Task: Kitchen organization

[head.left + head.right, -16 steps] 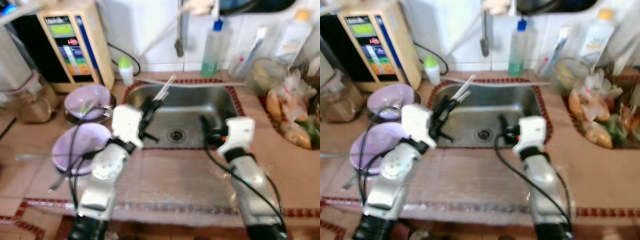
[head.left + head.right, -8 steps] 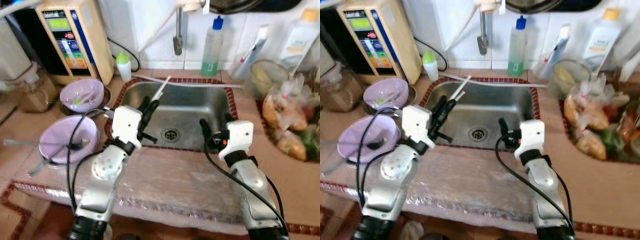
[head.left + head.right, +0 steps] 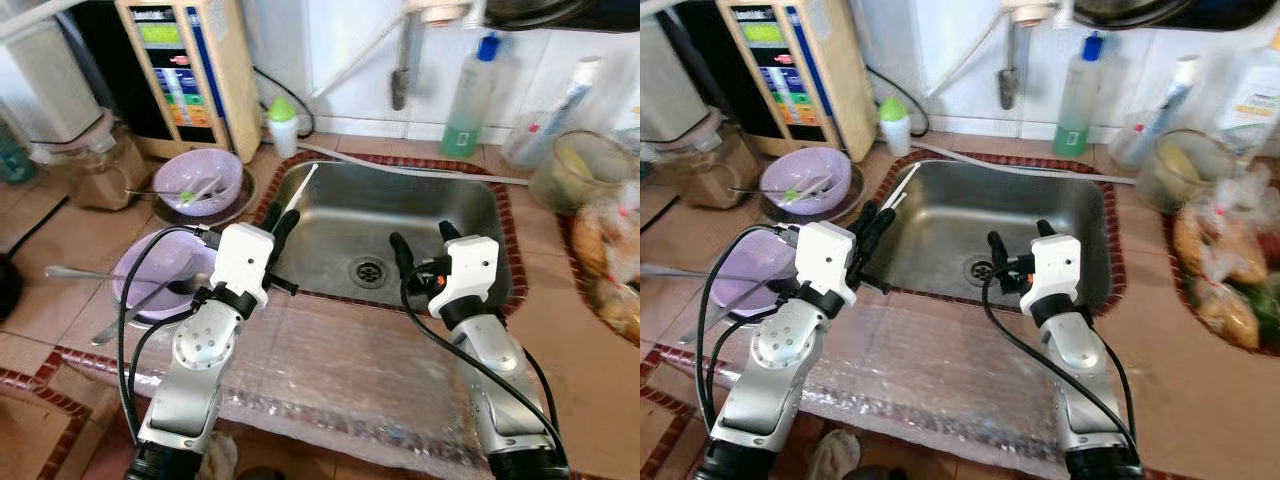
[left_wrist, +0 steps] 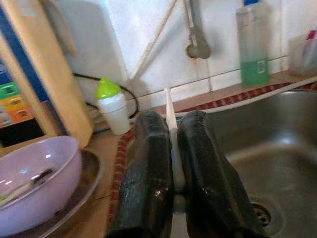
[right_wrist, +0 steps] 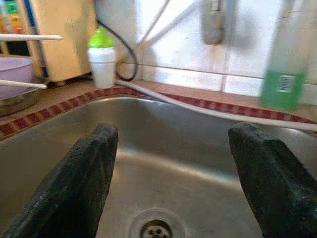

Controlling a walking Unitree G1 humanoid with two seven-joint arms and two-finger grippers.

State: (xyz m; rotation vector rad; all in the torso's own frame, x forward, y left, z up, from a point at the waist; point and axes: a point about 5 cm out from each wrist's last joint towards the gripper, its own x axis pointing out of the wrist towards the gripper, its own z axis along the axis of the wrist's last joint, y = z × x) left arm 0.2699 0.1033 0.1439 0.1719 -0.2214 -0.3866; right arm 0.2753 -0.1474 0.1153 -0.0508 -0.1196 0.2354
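Note:
My left gripper is shut on a thin white stick at the left edge of the steel sink. In the left wrist view the stick stands clamped between the two black fingers. My right gripper hovers open over the sink's front, near the drain, with nothing between its fingers. Left of the sink, a purple bowl with utensils rests on a dark plate. A second purple bowl nearer me holds a spoon.
A beige water machine and a small green-capped bottle stand at the back left. A green soap bottle stands behind the sink below the tap. Bubble wrap covers the front counter. Bagged food lies right.
The camera has turned left, so the whole scene has slid right in the picture and is sharper. Both grippers have moved and turned a little; the left still holds the stick.

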